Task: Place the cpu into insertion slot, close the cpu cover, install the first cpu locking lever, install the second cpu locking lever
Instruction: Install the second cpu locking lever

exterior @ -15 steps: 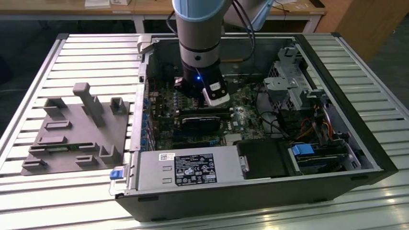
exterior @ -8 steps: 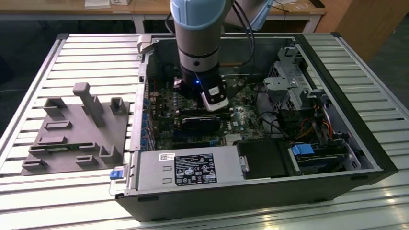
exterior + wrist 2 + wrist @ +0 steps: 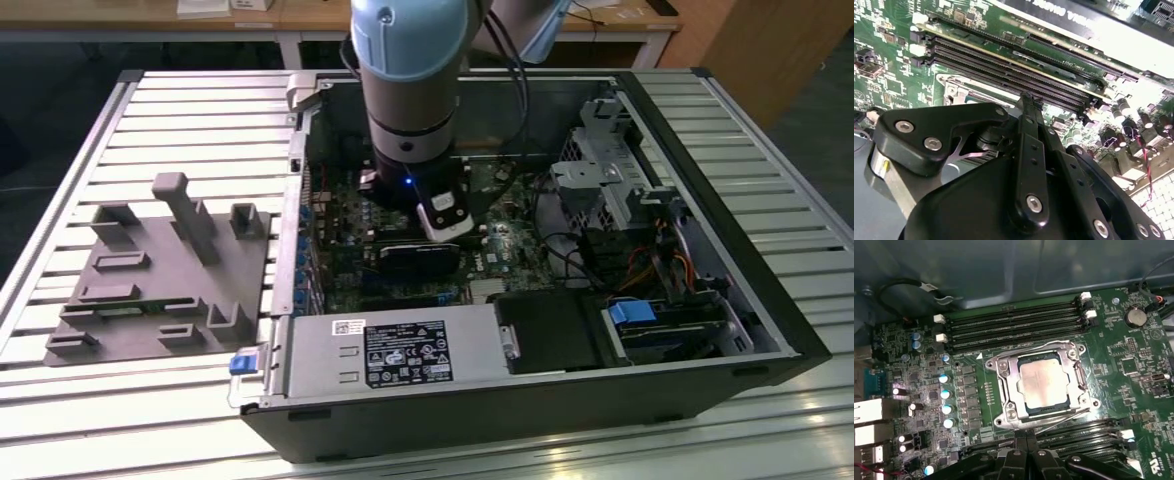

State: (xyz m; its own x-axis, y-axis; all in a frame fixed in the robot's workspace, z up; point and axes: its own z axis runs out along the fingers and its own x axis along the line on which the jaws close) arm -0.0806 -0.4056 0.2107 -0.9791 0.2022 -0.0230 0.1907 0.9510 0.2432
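Silver-tan cpu [image 3: 1040,381] sits in the insertion slot [image 3: 1011,412] under the cpu cover [image 3: 1080,382]; gripper [image 3: 1026,447] fingers seemingly closed, empty.

Note the pale silver-tan top of the cpu [image 3: 1042,382], framed by the silver-grey cpu cover [image 3: 1040,383]. Around the cover you see the green circuit board [image 3: 1134,365], crossed by long black memory slots [image 3: 1014,327] with white end clips. The pincer [image 3: 1026,460] linkage is glossy black with silver screw heads. In the exterior view, the arm [image 3: 411,90] shows light blue over grey, above the black computer case [image 3: 534,400] on the slatted silver surface [image 3: 80,400].
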